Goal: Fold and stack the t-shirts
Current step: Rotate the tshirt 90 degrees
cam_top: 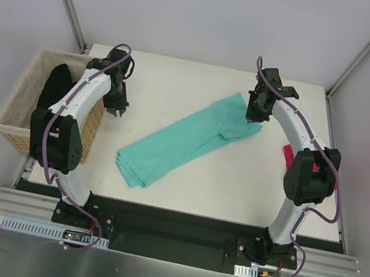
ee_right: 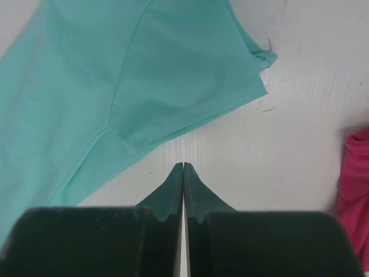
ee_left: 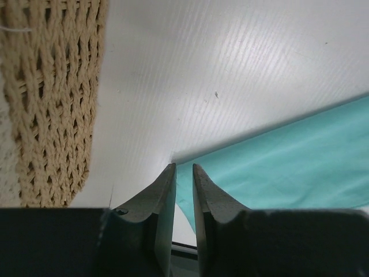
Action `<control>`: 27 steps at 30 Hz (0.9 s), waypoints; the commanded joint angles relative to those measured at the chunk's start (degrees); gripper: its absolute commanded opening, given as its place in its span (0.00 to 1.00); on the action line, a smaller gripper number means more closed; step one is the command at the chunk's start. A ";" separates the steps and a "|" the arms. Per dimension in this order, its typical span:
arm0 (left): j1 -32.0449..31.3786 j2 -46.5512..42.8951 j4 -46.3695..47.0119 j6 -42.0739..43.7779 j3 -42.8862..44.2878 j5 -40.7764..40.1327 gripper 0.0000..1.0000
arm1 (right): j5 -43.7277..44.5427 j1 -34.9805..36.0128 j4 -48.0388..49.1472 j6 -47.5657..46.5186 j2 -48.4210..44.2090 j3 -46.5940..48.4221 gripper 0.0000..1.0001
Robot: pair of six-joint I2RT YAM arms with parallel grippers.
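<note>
From above, a teal-mint t-shirt [cam_top: 185, 138] lies on the white table [cam_top: 181, 80], already folded lengthwise into a long band. It runs diagonally from the near left to the far right, a layout that appears to put one end within each arm's reach for the next fold. The left gripper [cam_top: 118, 107] hangs near the band's near-left end, beside a woven basket [cam_top: 14, 112] that holds a dark item [cam_top: 55, 83]. The right gripper [cam_top: 254, 116] is poised at the sleeve end. A magenta-pink t-shirt [cam_top: 287, 155] sits at the table's right side, mostly hidden behind the right arm, apparently set aside so the teal one can be finished first. The left wrist camera shows that arm's fingers [ee_left: 164, 190] parted by only a narrow slit with nothing between them. They hover above bare table just short of the teal corner, with the basket's weave to the left. The right wrist camera shows its fingers [ee_right: 173, 184] pressed fully together and empty, tips over bare table just beside the sleeve hem, with pink cloth at the frame's right edge. With neither gripper holding cloth, the crosswise fold appears not yet begun, and stacking waits on it.
</note>
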 commanded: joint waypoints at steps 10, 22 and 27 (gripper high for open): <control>0.19 -12.71 -6.76 -3.07 7.15 -1.01 0.20 | -10.74 -0.29 5.55 5.50 11.58 0.18 0.01; 0.28 -10.79 -12.04 -3.69 14.63 -3.13 0.21 | -11.72 -1.44 6.96 10.67 14.31 -0.97 0.01; 0.28 -9.29 -13.10 -3.69 16.83 -3.22 0.21 | -10.75 -1.44 7.23 11.74 14.57 -1.94 0.01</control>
